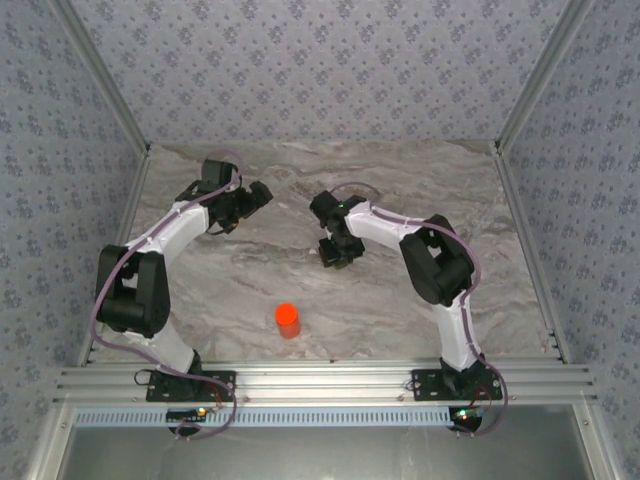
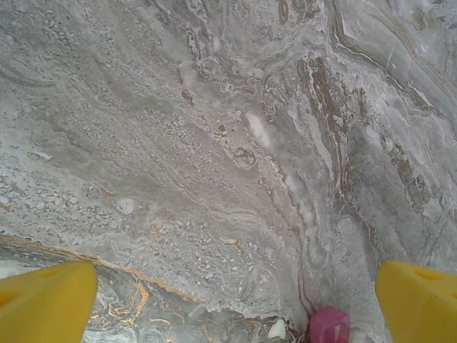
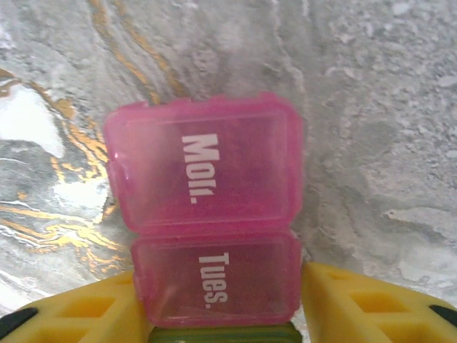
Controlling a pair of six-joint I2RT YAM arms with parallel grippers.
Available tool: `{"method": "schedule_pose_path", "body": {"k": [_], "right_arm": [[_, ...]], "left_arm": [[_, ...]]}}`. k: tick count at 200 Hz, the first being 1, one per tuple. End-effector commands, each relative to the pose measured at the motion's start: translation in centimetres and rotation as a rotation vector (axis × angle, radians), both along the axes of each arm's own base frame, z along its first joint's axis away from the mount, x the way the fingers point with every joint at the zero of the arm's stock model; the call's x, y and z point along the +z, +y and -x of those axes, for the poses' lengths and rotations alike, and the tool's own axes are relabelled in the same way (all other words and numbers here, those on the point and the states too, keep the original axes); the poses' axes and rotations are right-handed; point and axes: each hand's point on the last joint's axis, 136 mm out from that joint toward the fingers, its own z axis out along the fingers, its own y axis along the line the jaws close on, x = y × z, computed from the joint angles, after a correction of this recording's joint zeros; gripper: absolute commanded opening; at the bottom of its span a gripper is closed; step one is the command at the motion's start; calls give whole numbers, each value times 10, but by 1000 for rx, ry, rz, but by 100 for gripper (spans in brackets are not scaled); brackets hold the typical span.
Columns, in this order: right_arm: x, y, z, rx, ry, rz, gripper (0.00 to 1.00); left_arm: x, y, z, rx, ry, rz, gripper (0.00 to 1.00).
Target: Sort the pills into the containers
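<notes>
Two words are readable, both on the containers (image 3: 207, 236), in white print on translucent pink. "Tues." is on the pink compartment (image 3: 214, 279) touching the olive-green compartment (image 3: 221, 334). "Mon." is on the next pink compartment (image 3: 203, 168), joined on and one step farther from the olive-green one. In the right wrist view both words lie sideways, letters running top to bottom, each ending in a full stop. The olive-green compartment is cut by the frame edge, so any print there can't be told.
</notes>
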Motion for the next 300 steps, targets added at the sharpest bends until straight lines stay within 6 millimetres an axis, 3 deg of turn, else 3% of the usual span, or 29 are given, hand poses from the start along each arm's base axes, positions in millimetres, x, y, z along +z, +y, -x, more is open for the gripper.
{"method": "schedule_pose_path", "body": {"k": [1, 43, 113, 170, 211, 230, 256, 297, 300], "right_arm": [[-3, -4, 2, 22, 9, -7, 60], [-7, -1, 1, 36, 4, -7, 63], [-11, -6, 7, 81, -48, 9, 61], [-15, -4, 13, 128, -54, -19, 54], [-16, -2, 13, 136, -64, -40, 58], [-19, -1, 14, 138, -68, -56, 54], [-22, -1, 15, 134, -74, -93, 40], [-6, 6, 11, 174, -122, -191, 35], [-13, 0, 18, 172, -105, -185, 34]], "left_arm": [[2, -9, -5, -11, 7, 32, 100], [1, -10, -5, -8, 15, 31, 100], [5, -19, -6, -2, 30, 76, 100], [4, -35, 1, 61, 91, 167, 100], [0, -52, 4, 124, 138, 246, 100], [-3, -60, 6, 138, 163, 262, 100], [-5, -70, 9, 145, 197, 280, 100], [-2, -87, 13, 144, 215, 307, 100], [-1, -90, 13, 141, 214, 311, 100]]}}
